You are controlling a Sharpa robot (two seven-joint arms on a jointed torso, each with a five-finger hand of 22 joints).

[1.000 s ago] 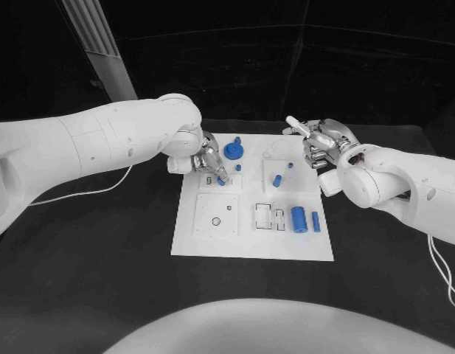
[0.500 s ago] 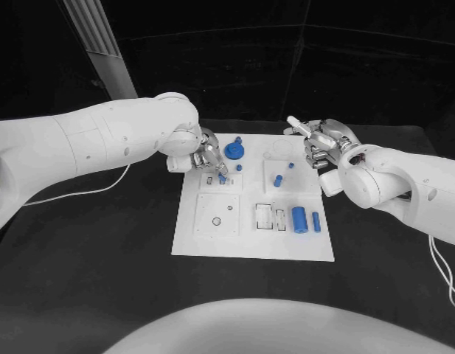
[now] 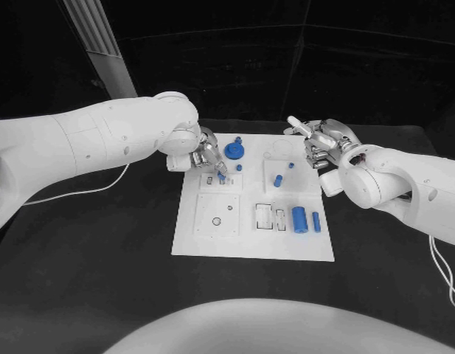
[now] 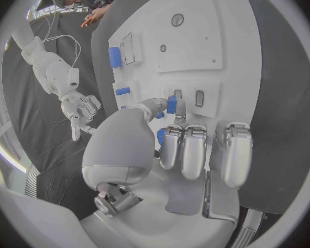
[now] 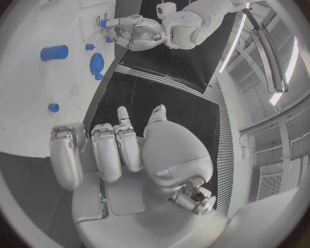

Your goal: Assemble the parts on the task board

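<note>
The white task board (image 3: 254, 247) lies in the middle of the black table. My left hand (image 3: 198, 157) hovers over the board's far left corner and pinches a small blue part (image 3: 222, 177) between thumb and finger. In the left wrist view that part (image 4: 171, 103) sits just above two small slots (image 4: 199, 98) in the board. My right hand (image 3: 320, 144) hangs above the board's far right edge, fingers apart, holding nothing. A blue gear (image 3: 236, 153), a short blue peg (image 3: 277, 180) and a blue cylinder (image 3: 299, 219) are on the board.
A thin blue piece (image 3: 315, 221) lies beside the cylinder near the board's right edge. White cables trail on the table at the left (image 3: 78, 193) and right (image 3: 445, 273). In the right wrist view the gear (image 5: 97, 63) and cylinder (image 5: 55, 52) lie beyond the fingers (image 5: 100, 149).
</note>
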